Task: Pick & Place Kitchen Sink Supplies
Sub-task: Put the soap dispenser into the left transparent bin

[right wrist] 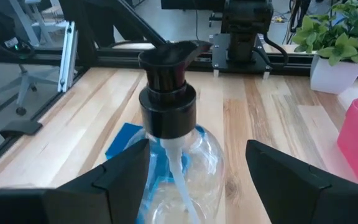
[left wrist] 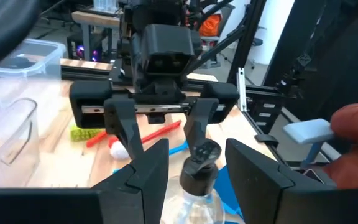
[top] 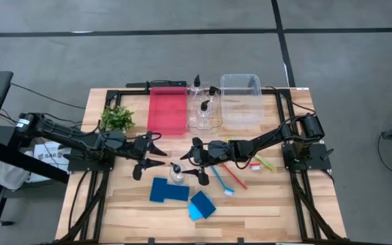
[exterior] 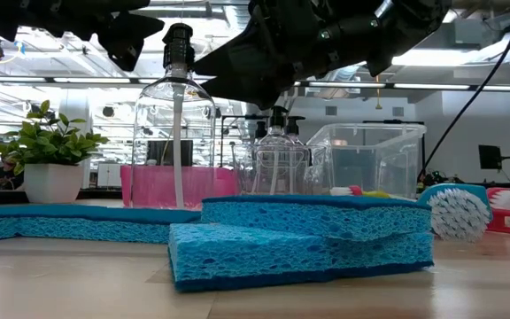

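Nearest the front edge, find the light blue sponge [top: 201, 205] and the dark blue sponge [top: 169, 190] lying flat and loose, seemingly not yet collected. Just behind, note the clear pump bottle [top: 176, 175] standing upright on the wooden table [top: 128, 204], apparently the piece in hand. Flanking it from opposite sides: left gripper [left wrist: 197, 152] and right gripper [right wrist: 197, 149], each with fingers open near the bottle and not clearly pinching it, probably lined up for closing on the body under the black pump. Beside the bottle, see the blue brush [top: 222, 182], red brush [top: 235, 178] and yellow-green brush [top: 265, 163] lying loose. Farther back, spot more pump bottles [top: 205, 109] standing in a small clear bin [top: 213, 124], between the red bin [top: 167, 111] and a larger clear bin [top: 241, 99], likely the drop-off; off to the side, the potted plant [top: 117, 119], no part of the job
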Robot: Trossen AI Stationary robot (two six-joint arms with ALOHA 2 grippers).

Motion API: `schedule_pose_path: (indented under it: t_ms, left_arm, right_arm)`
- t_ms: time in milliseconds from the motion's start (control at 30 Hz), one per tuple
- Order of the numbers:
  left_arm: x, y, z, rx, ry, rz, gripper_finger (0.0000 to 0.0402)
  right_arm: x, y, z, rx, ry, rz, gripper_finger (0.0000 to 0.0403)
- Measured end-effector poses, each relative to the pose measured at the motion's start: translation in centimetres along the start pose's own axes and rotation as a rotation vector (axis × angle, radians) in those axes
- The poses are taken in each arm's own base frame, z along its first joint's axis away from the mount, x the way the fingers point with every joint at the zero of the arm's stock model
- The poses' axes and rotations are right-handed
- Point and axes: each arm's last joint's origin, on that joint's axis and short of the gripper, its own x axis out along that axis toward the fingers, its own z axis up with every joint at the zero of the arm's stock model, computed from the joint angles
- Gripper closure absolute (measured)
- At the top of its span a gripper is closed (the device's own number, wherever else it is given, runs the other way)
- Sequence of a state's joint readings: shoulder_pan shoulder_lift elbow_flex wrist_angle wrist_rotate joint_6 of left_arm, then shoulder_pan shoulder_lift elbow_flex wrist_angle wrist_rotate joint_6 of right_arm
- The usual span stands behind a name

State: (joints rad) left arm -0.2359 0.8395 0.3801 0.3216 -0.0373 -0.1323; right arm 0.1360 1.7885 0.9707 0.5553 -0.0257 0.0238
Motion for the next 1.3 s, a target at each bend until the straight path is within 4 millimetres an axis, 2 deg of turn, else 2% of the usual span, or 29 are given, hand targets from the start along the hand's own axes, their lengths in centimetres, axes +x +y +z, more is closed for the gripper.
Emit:
schedule_pose_path:
  t_ms: [433,900,1300]
  left_arm:
    - [0.02,0.00,0.00,0.073,-0.001,0.000,0.0241]
    - [0.01,-0.02,0.15,0.064,-0.016,-0.001,0.0241]
    - [0.01,-0.03,0.24,0.063,-0.025,-0.002,0.0241]
  right_arm:
    - [-0.03,-0.83,0.17,-0.002,-0.016,-0.021,0.0142]
    - [-0.02,-0.22,0.08,-0.030,-0.007,-0.006,0.0141]
    - [-0.03,-0.40,0.10,-0.024,-0.009,-0.059,0.0071]
